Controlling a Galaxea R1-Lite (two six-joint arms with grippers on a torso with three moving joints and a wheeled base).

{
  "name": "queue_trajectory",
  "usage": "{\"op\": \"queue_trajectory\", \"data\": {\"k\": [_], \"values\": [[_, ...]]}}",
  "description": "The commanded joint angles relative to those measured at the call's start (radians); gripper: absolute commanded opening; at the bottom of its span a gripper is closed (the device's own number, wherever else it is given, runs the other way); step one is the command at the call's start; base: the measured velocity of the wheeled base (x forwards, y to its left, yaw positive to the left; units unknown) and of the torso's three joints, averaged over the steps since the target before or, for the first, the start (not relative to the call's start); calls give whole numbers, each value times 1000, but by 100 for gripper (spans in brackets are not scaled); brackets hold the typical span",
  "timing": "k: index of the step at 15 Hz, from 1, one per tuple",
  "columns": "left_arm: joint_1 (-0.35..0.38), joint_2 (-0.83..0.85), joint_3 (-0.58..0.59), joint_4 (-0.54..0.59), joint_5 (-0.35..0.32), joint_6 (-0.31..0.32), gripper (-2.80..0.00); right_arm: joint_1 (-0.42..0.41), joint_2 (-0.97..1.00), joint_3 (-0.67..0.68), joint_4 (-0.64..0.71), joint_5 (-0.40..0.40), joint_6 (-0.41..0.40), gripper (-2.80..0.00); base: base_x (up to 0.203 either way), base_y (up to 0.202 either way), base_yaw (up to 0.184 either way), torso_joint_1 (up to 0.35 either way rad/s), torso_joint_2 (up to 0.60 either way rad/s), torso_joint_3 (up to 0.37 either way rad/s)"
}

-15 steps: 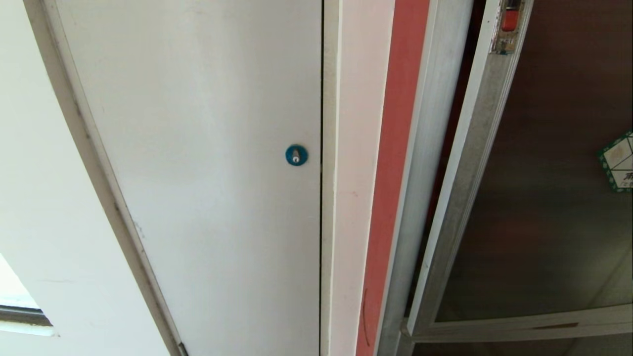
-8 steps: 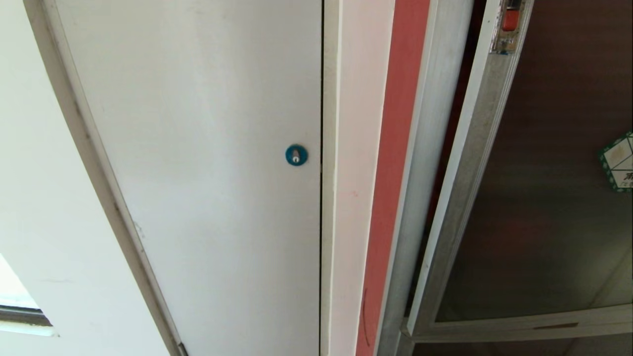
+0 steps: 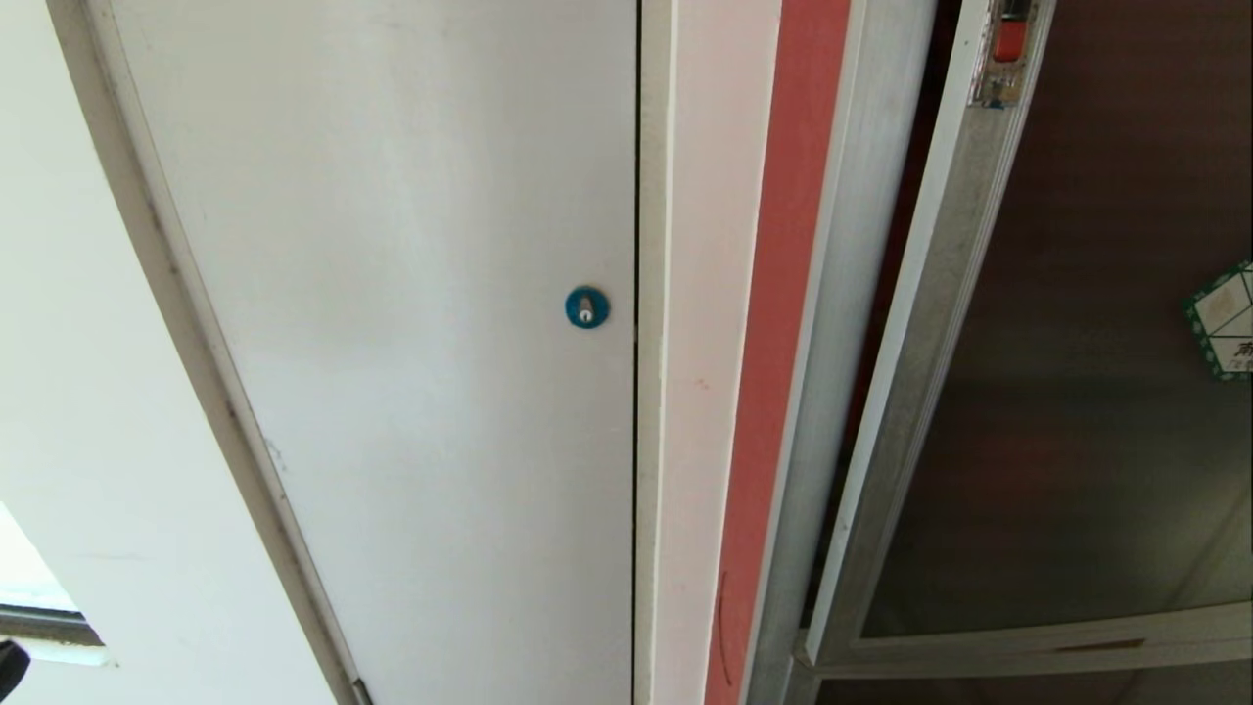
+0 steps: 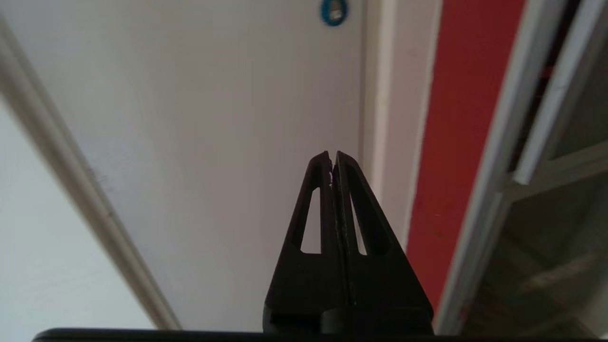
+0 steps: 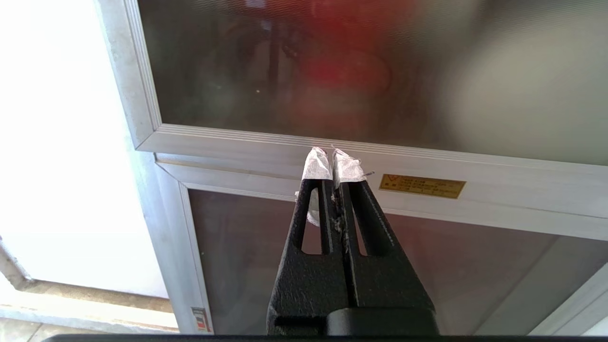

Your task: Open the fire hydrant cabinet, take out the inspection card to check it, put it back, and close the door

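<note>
Door (image 3: 1077,411) ajar; left gripper (image 4: 333,159) and right gripper (image 5: 332,159) fingers clenched, empty.

Building corridor wall: fire hydrant cabinet (image 3: 832,323) with glass door (image 3: 1077,392), beside white service panel (image 3: 392,343).

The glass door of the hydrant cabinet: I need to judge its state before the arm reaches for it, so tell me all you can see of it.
The door is a silver aluminium frame around dark tinted glass. A small red latch sits high on its near frame edge; a green-bordered white sticker is on the glass. It stands slightly ajar, a dark gap showing beside the cabinet's red edge strip. Nothing touches it.
</note>
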State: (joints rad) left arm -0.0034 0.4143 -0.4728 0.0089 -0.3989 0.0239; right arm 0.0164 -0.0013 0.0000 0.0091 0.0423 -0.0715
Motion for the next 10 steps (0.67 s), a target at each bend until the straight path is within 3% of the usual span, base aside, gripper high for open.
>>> {"op": "queue_trajectory", "data": {"k": [1,4,10], "values": [[-28,295,-148,1,-115,-5,-280,0,1,2,0,1,-1,-280,0,0,0,0,0,0],[-221,542,-301,0,-175,-48,-280,0,1,2,0,1,-1,-280,0,0,0,0,0,0],[-506,913,-550,-1,-201,-114,-280,0,1,2,0,1,-1,-280,0,0,0,0,0,0]]}}
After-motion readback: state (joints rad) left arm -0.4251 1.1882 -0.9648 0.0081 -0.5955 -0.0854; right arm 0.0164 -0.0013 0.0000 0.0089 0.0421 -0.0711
